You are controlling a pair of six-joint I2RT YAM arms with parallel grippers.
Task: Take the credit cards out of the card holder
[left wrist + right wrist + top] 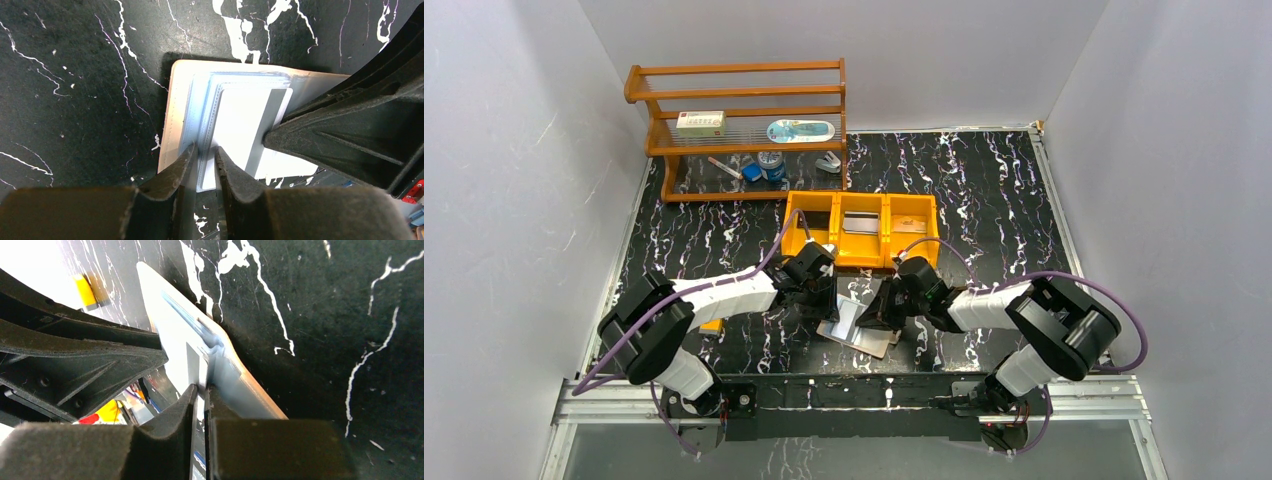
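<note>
The tan card holder [871, 343] lies open on the black marbled table, between the two grippers. In the left wrist view it [175, 105] shows bluish-clear plastic sleeves [200, 100]. My left gripper [205, 155] is closing on the near edge of a sleeve; it sits at the holder's left in the top view [822, 298]. A whitish credit card with a grey stripe [245, 125] sticks partly out of a sleeve. My right gripper [202, 388] is shut on this card's edge [196, 360], at the holder's right [880, 312]. The holder [250, 385] lies flat beside the right fingers.
An orange three-compartment tray [861, 262] stands just behind the grippers, with a black card [816, 222], a grey card [861, 224] and a brownish card [910, 227] in it. A wooden rack [739, 130] with small items stands at the back left.
</note>
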